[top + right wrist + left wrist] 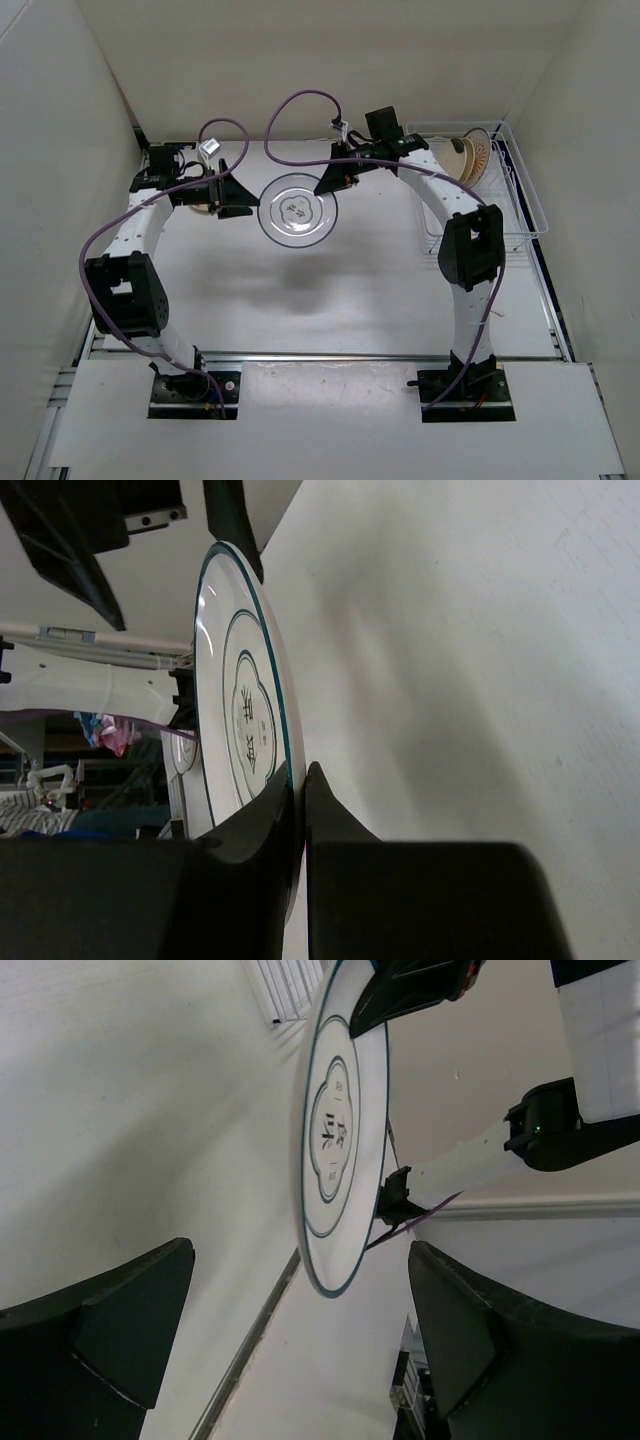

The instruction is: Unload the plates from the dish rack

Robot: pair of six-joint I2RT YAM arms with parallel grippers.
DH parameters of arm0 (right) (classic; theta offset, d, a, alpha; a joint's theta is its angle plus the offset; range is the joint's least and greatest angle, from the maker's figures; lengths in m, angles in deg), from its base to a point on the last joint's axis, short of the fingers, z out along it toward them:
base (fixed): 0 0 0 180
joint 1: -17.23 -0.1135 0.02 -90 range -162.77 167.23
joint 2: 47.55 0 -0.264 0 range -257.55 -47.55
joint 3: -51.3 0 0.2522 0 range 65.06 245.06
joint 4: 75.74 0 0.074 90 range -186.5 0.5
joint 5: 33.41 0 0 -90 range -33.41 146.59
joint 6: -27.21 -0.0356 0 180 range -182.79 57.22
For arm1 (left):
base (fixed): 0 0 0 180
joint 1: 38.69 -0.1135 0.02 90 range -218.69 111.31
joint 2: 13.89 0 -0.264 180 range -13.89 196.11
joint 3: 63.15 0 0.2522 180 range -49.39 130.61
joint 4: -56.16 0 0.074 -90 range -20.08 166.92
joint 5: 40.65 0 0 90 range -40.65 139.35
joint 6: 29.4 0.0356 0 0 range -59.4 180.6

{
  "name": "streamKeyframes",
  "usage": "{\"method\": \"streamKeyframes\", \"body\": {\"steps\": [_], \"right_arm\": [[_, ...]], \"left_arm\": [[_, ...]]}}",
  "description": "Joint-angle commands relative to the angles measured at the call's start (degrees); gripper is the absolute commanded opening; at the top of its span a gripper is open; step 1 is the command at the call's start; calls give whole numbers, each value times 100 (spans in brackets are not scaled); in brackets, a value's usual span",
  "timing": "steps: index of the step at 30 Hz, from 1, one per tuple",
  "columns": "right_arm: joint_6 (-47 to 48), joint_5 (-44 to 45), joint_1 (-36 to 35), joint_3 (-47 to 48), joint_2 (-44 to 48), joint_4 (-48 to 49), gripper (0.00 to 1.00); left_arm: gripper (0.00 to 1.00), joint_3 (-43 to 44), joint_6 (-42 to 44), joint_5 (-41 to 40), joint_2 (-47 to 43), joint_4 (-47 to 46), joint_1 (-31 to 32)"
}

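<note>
Now the right tool is clenching the white plate by its rim, above the surface.
Left tool is hanging released beside it; other plates are standing in the rack.

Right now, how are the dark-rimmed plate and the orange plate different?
The white dark-rimmed round plate is pinched flat by the right end effector; the orange sunburst plate stands on edge in the white wire rack. One shows a centre motif, the other orange rays. Both are round.
</note>
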Motion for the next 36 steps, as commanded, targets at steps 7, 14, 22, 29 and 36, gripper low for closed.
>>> {"method": "streamKeyframes", "body": {"steps": [7, 14, 22, 29, 36], "right_arm": [[-425, -533, -187, 487, -217, 527, 0], [-600, -533, -302, 611, -384, 642, 0], [-452, -289, -302, 611, -384, 581, 1], [208, 2268, 31, 461, 230, -184, 45], [480, 3667, 769, 198, 1056, -290, 50]], "left_arm": [[89, -64, 90, 151, 197, -160, 317], [33, 51, 142, 204, 321, -160, 317], [11, 51, 143, 81, 321, -160, 317], [11, 42, -217, -973, 434, -415, 317], [11, 374, -1016, -1386, 1111, -723, 317]]}}
